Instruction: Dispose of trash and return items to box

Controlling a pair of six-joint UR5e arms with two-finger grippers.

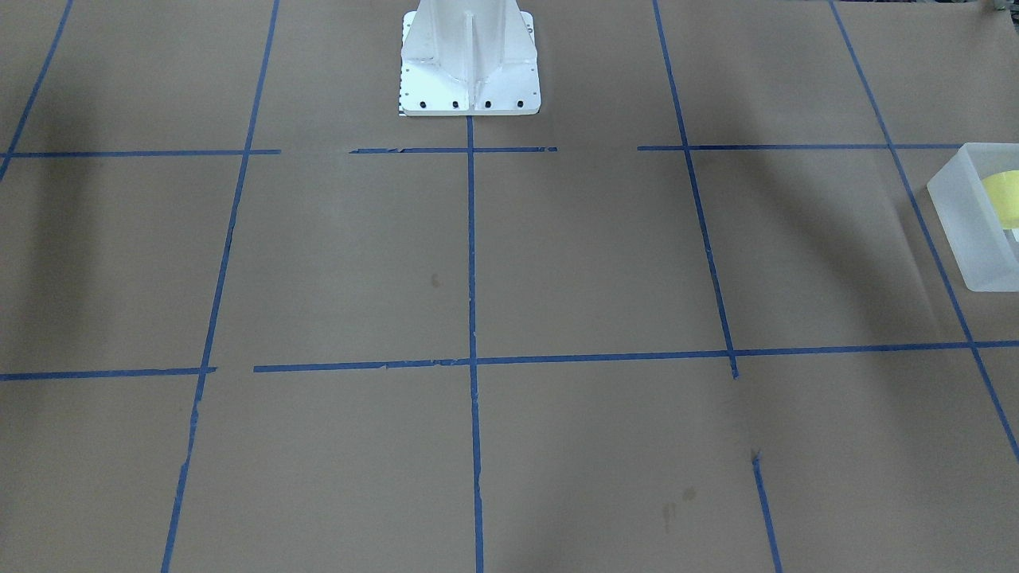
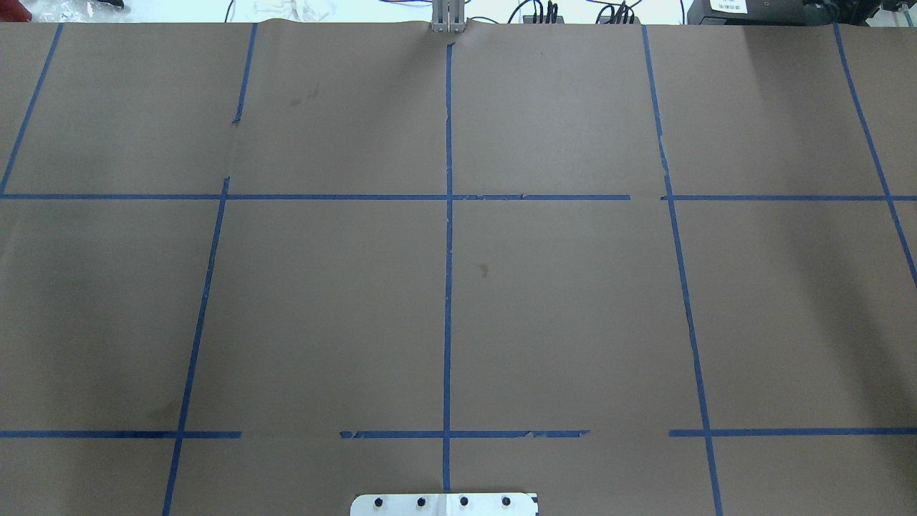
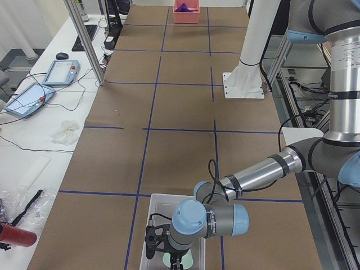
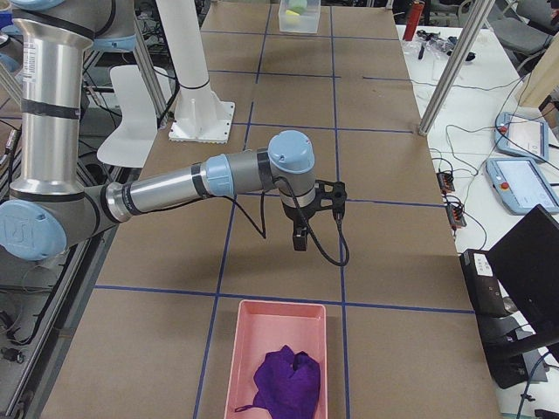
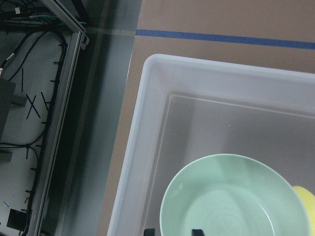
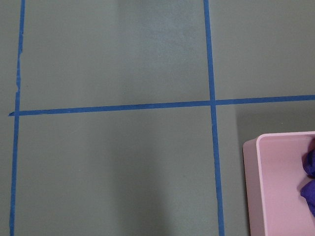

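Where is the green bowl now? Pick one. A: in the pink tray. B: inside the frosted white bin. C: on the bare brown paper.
B: the left wrist view shows the green bowl lying inside the frosted white bin, next to the yellow cup.

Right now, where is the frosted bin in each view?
Front-facing: bin at the right edge, cut off.
Overhead: not in it.
Exterior left: bin at bottom centre, under the near left arm.
Exterior right: bin at top centre, table's far end.
Left wrist: bin fills the lower right, green bowl inside.
Right wrist: not in it; only the pink tray.
Shared landmark: white pedestal base, in all four exterior views.
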